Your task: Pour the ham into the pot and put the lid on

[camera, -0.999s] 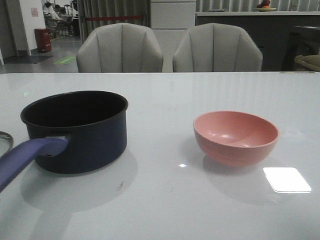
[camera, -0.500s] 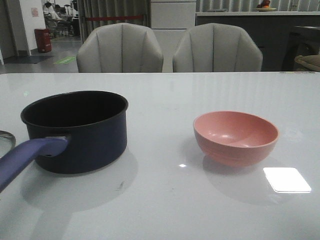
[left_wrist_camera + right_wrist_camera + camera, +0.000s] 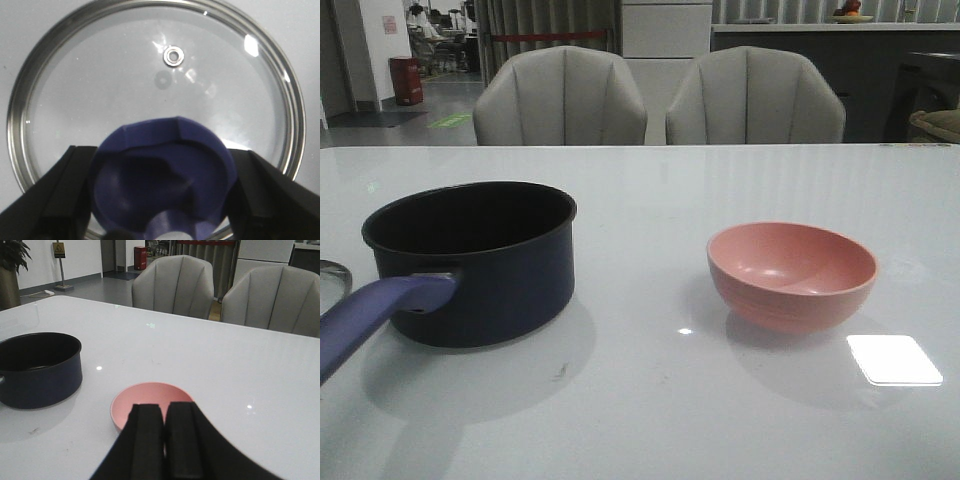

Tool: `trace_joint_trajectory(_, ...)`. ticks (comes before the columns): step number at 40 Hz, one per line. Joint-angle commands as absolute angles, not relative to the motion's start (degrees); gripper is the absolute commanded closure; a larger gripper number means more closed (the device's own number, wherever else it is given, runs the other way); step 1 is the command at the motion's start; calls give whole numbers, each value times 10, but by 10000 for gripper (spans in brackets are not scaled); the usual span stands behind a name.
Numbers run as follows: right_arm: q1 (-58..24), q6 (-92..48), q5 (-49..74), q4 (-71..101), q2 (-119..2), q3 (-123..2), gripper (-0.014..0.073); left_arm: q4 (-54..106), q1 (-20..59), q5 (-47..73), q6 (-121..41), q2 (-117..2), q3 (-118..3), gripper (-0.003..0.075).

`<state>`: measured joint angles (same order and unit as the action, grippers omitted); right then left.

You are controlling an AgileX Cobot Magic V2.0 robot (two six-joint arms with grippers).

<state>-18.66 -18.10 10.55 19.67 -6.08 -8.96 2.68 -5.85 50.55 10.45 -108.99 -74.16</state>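
The lid [image 3: 100, 80] lies flat on the white table, a round glass disc with a steel rim. Its blue cup-shaped knob [image 3: 165, 175] sits between the black fingers of my left gripper [image 3: 164, 150], which press on the knob's two sides. Only a sliver of the lid's rim [image 3: 332, 272] shows at the left edge of the front view. The dark navy pot [image 3: 470, 260] stands beside it, its purplish handle [image 3: 370, 315] pointing toward me. My right gripper [image 3: 164, 407] is held level above the table, shut and empty, well back from the pink bowl [image 3: 150, 397]. The ham is hidden.
The pink bowl [image 3: 790, 272] stands right of the pot, with an open stretch of table between them. Its visible inside looks bare. Two grey chairs [image 3: 560, 100] stand behind the table's far edge. A bright light reflection [image 3: 893, 360] lies on the table near the bowl.
The lid's rim at the left edge of the front view has shifted very slightly. The pot and the bowl have not moved.
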Motion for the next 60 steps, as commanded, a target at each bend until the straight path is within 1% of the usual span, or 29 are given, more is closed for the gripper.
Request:
trace_joint_trajectory(1,-188,-188,62,200,-67,-105,433,27,-59,508,101,-1060,-778,338)
trace_joint_trajectory(10,-188,-188,62,200,-67,-105,433,29,-59,594,63,-1060,-868,338)
trace_joint_trajectory(18,-188,-188,62,200,-67,-105,433,28,-39,661,50,-1060,-943,338)
trace_joint_trajectory(22,-188,-188,62,200,-67,-105,433,27,-12,668,50,-1060,-978,338)
trace_joint_trajectory(31,-188,-188,62,200,-67,-105,433,9,79,683,36,-1059,-1041,338)
trace_joint_trajectory(38,-188,-188,62,200,-67,-105,433,-18,150,714,30,-1060,-1052,338)
trace_joint_trajectory(43,-188,-188,62,200,-67,-105,433,-22,185,727,25,-1062,-1052,338)
trace_joint_trajectory(50,-188,-188,62,200,-67,-105,433,-22,215,727,23,-1062,-1052,338)
trace_joint_trajectory(60,-188,-188,62,200,-67,-105,433,-10,233,727,23,-1062,-1052,338)
